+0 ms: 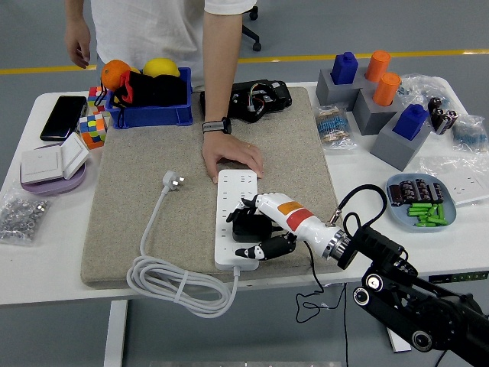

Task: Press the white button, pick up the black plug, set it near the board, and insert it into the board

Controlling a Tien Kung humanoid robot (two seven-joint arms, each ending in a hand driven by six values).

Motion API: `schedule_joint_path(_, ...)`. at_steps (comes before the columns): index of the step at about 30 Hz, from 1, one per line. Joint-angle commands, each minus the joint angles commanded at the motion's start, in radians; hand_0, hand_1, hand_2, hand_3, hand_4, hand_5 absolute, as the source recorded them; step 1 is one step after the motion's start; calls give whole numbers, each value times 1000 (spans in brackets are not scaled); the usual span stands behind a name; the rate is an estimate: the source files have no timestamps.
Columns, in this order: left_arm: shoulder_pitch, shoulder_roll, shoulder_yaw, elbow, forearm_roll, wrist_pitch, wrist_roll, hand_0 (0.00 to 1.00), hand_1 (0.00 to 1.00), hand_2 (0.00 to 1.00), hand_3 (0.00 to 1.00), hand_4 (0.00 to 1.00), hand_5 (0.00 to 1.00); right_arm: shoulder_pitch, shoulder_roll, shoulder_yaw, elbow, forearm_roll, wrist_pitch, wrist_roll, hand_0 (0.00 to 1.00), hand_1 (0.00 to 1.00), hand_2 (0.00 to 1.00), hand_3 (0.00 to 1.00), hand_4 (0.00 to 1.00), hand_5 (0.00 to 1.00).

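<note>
A white power strip (pixel 237 196) lies on the beige mat (pixel 153 214), its white cable (pixel 172 284) coiled at the front left. My right hand (pixel 254 229) is shut on the black plug (pixel 250 226) and holds it over the strip's near half. Whether the plug's pins are in the sockets is hidden. A person's hand (pixel 231 159) rests on the mat and presses the strip's far end. The white button is not clear to see. My left arm is out of view.
A blue bin with fruit (pixel 150 90), a phone (pixel 63 116), a puzzle cube (pixel 92 128) and a wall switch on a purple dish (pixel 50 167) stand at the left. Grey blocks with blue and orange pegs (pixel 374 99) and a dish of small parts (pixel 421 200) stand at the right.
</note>
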Motion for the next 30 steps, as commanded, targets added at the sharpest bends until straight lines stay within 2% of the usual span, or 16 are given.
schedule_joint_path(11, 1, 0, -1, 0, 4, 0, 1, 469, 494, 497, 572, 557, 275, -2, -8, 69, 129, 0, 11, -12, 585, 572, 558, 598, 943, 164)
schedule_joint_path(16, 0, -1, -1, 0, 3, 1, 1, 469, 494, 497, 572, 557, 275, -12, -10, 110, 160, -7, 20, -30, 585, 572, 558, 598, 943, 164)
schedule_joint_path(17, -1, -1, 1, 0, 1, 1, 1, 469, 493, 497, 572, 557, 276, -16, -10, 124, 162, -13, 25, -38, 652, 624, 591, 622, 960, 203)
schedule_joint_path(18, -1, -1, 1, 0, 0, 1, 1, 469, 493, 497, 572, 557, 276, -20, -10, 138, 164, -17, 27, -43, 652, 624, 591, 622, 960, 203)
schedule_joint_path(22, -1, 0, 1, 0, -5, 2, 0, 469, 493, 497, 572, 557, 276, -45, -14, 228, 175, -34, 33, -59, 652, 624, 591, 622, 960, 203)
schedule_joint_path(23, -1, 0, 1, 0, -5, 2, 1, 469, 494, 496, 572, 557, 275, -52, -14, 256, 180, -39, 33, -63, 716, 683, 637, 646, 986, 275)
schedule_joint_path(28, 0, -1, 1, 0, 1, 1, 1, 469, 494, 496, 572, 557, 275, -91, -22, 370, 212, -56, 33, -73, 716, 683, 637, 646, 986, 275)
schedule_joint_path(29, 0, -1, 1, 0, 2, 1, 1, 469, 495, 498, 572, 557, 275, -103, -28, 398, 220, -59, 34, -74, 748, 704, 657, 668, 998, 332)
schedule_joint_path(30, 0, 0, 2, 0, 3, 1, 1, 469, 495, 498, 572, 557, 275, -115, -34, 421, 227, -61, 36, -76, 748, 704, 657, 668, 998, 332)
